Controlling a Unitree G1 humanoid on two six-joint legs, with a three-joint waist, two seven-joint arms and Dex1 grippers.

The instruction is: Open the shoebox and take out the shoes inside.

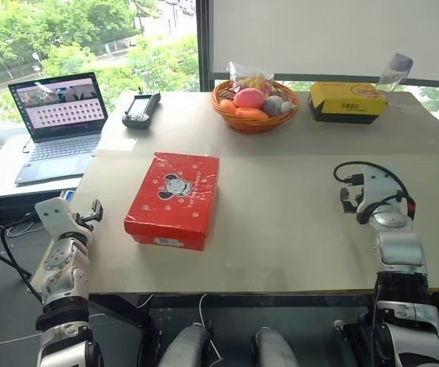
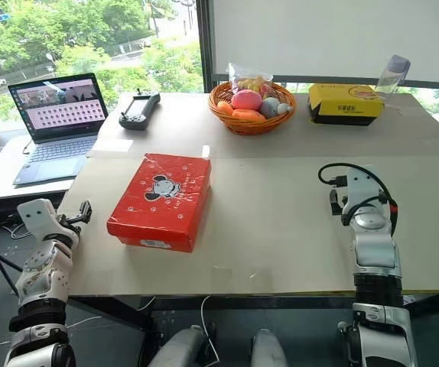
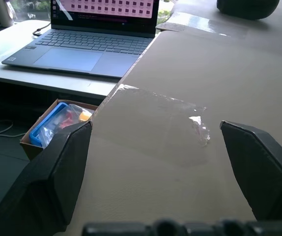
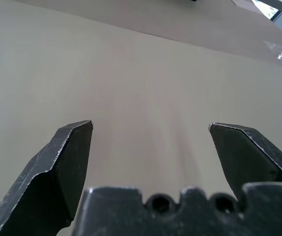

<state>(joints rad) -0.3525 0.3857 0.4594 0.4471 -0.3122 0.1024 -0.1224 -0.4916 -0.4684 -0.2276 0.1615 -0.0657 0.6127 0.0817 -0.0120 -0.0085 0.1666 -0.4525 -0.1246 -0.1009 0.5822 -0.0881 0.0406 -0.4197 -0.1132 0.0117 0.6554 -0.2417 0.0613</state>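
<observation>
Shoebox (image 1: 173, 199) closed, flat on table (image 1: 281, 222), just right of left gripper (image 1: 95, 212), well left of right gripper (image 1: 347, 200); laptop (image 1: 59, 122) beyond left gripper; basket (image 1: 254, 105), yellow box (image 1: 347, 101) far beyond

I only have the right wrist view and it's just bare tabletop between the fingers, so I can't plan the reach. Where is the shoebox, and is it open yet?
Observer: The shoebox lies toward the robot's left on the table, well apart from the right gripper, with its lid closed.
Operator: Is the left gripper any nearer?
Observer: Yes. The left gripper hangs open at the table's left edge, just beside the box without touching it.
Operator: Anything crowding the box?
Observer: No. The fruit basket, yellow box and controller sit along the far side; the laptop is on a side desk.
</observation>
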